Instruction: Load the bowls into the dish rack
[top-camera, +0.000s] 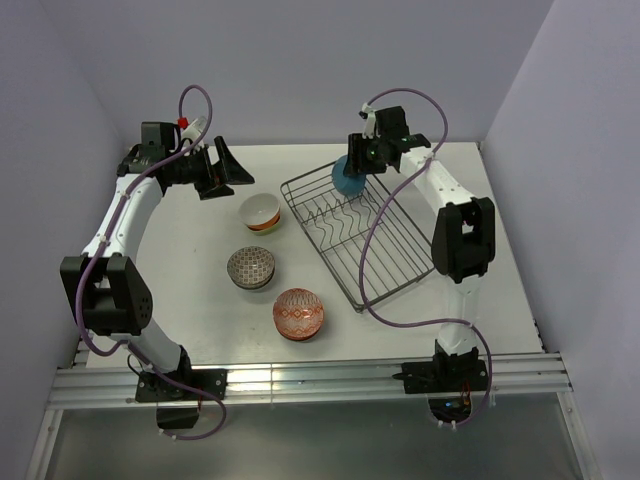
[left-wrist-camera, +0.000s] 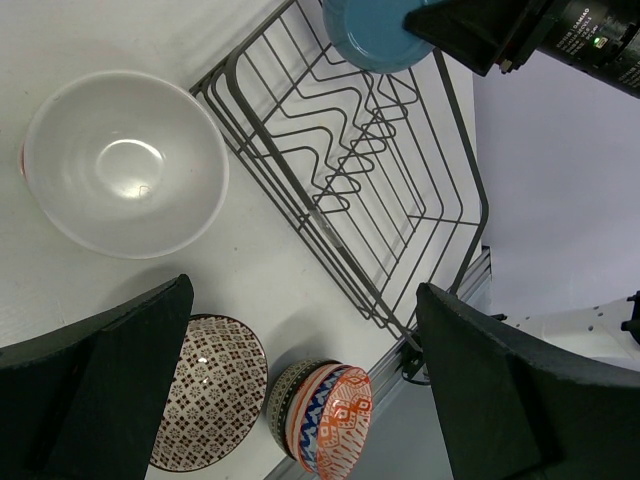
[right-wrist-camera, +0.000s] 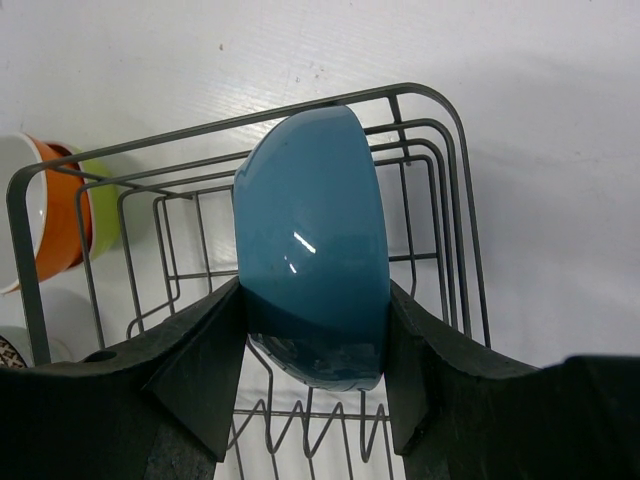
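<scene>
Blue bowl (right-wrist-camera: 310, 230), held on edge and clamped between the fingers of the right gripper (right-wrist-camera: 312, 320), just inside the far end rim of the dish rack (top-camera: 385, 250) (contact with the wires cannot be told). The clamp is shown most clearly in the right wrist view. In the top view three stacks of bowls are seen standing apart left of the rack, on top: white bowl (top-camera: 259, 211), dark patterned bowl (top-camera: 250, 266), red-orange patterned bowl (top-camera: 298, 313). The left gripper (left-wrist-camera: 300, 340) is held above them, jaws spread wide.
</scene>
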